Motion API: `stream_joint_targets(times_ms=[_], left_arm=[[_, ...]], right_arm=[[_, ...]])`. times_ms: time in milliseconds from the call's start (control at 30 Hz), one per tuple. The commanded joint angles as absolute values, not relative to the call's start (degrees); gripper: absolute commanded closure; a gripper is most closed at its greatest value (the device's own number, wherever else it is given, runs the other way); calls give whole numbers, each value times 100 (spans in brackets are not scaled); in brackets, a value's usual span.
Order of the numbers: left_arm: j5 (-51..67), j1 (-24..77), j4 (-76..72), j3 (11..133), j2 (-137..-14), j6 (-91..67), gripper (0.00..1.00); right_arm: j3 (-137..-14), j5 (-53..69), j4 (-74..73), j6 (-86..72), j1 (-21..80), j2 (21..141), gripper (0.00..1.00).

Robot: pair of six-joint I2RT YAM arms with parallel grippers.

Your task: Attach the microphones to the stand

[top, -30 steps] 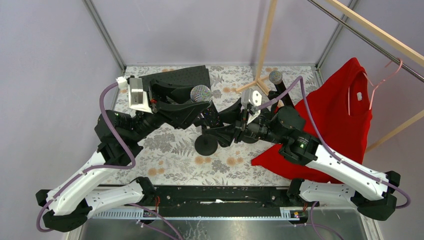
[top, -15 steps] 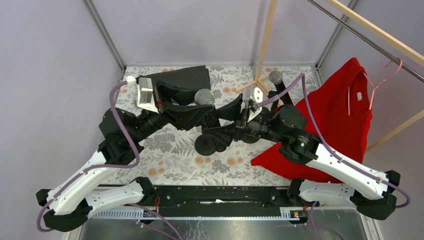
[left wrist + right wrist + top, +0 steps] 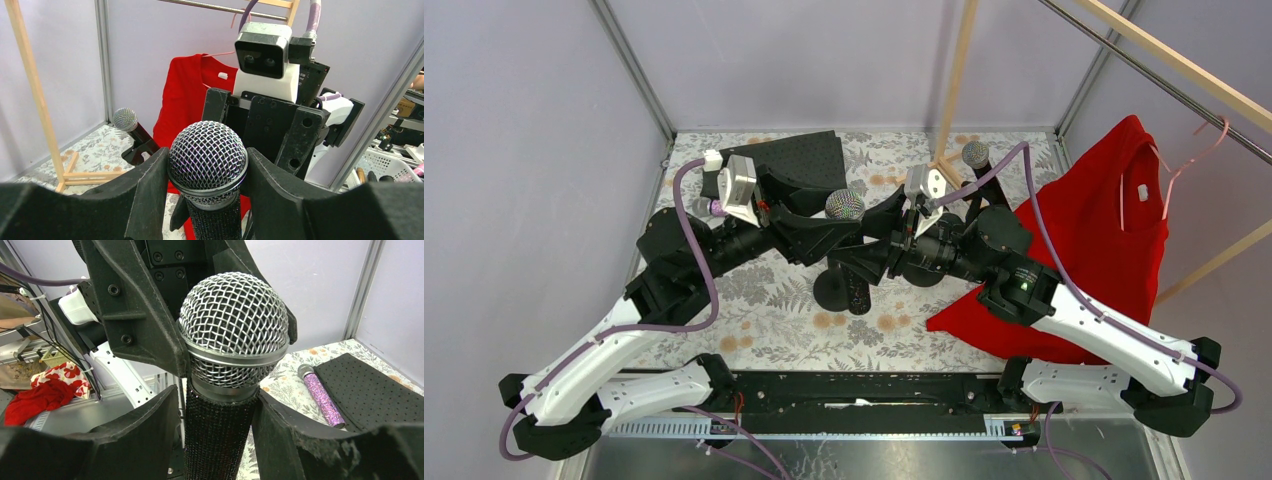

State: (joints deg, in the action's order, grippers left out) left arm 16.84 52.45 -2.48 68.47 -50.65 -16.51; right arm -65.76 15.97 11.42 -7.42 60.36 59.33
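Our left gripper (image 3: 206,175) pinches the mesh head of a black microphone (image 3: 845,205), upright near a round black base (image 3: 836,291). Our right gripper (image 3: 220,425) flanks its body just below the head, but those fingers are still closing and do not squeeze yet. Farther right, another microphone (image 3: 975,154) sits in a black holder.

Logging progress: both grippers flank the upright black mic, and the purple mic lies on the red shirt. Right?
Not the last part: the purple mic lies on the table beside the black mat, as the right wrist view shows. The left gripper and right gripper do flank the upright black mic.
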Motion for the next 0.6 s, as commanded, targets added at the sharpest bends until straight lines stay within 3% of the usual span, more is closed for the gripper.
stream_joint_targets(times_ms=[0,567], left_arm=[[1795,5233,-427,7122,-5048,-1574,100],[1807,5238,-279,7093,-4955,-1503,100]], right_arm=[[-6820,1530,1402,-808,6029,5903,40],[-6828,1402,1362,-836,6029,5871,45]])
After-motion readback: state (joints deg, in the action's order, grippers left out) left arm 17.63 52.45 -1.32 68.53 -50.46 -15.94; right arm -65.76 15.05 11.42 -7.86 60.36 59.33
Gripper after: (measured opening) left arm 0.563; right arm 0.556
